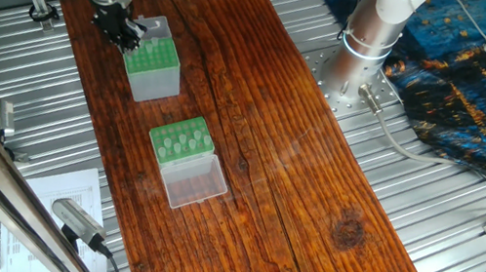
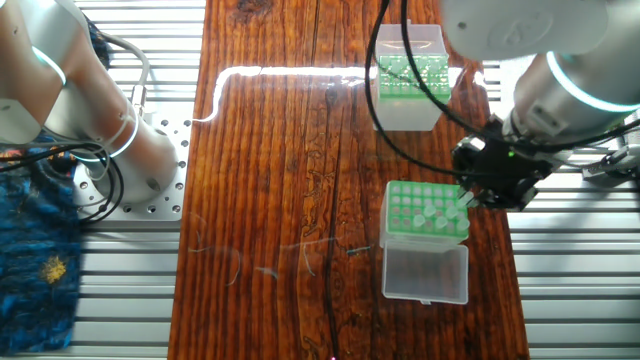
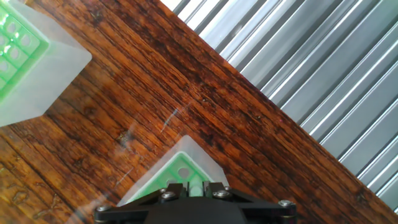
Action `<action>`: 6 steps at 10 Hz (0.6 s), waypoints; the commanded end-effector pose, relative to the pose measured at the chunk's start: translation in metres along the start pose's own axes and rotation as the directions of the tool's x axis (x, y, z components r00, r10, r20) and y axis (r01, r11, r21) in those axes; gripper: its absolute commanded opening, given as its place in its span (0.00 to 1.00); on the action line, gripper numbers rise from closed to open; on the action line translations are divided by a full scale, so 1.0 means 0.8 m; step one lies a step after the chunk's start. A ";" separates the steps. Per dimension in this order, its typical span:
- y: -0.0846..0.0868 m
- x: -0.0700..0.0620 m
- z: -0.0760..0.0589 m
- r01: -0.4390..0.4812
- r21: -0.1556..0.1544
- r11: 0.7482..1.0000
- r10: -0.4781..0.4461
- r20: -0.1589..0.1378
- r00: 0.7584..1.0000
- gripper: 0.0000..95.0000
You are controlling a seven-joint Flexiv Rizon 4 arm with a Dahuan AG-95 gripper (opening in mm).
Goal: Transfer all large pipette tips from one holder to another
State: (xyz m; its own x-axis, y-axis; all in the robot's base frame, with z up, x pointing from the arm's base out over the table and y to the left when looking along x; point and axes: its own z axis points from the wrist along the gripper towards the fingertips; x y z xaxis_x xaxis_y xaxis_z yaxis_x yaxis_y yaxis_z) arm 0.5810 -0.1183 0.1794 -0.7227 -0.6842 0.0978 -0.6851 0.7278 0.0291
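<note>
The task is judged to be part-way through, though an exact count cannot be made. In the first box with translucent grey sides and a green perforated top plate (image 2: 425, 275), a few small, pale, translucent plastic cones (image 2: 432, 213) are seen standing in holes towards the gripper side – these remain to be moved. The other holes of that plate look empty. In the other box, just as tall, with a green grid of holes (image 1: 159, 132), pale bumps (image 1: 188, 139) are made out across part of the grid. They are taken to be tips already delivered, but the picture is too coarse for certainty. Its clear plastic lid (image 1: 194, 182) is laid open on the dark wooden plank (image 1: 297, 165), on the side away from the first box.

The black two-finger gripper (image 1: 129, 36) is placed at the edge of the first box, just over the corner of its green plate. In the hand view the fingertips are shown above that corner, nearly closed. Whether the fingers are clamped on a tip cannot be told from any view. A further pick from the first box is judged to be the step in hand, with several transfers left.
</note>
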 end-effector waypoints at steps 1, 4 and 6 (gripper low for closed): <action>0.002 0.000 -0.008 0.005 -0.001 1.000 -0.005 -0.003 1.000 0.00; 0.006 -0.003 -0.031 0.015 -0.003 1.000 -0.015 -0.016 1.000 0.00; 0.006 -0.003 -0.045 0.023 -0.011 1.000 -0.023 -0.025 0.999 0.00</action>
State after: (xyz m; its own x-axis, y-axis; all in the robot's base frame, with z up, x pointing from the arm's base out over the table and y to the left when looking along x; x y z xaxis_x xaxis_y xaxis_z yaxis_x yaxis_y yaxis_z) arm 0.5822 -0.1115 0.2157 -0.7038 -0.6997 0.1226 -0.7009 0.7121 0.0402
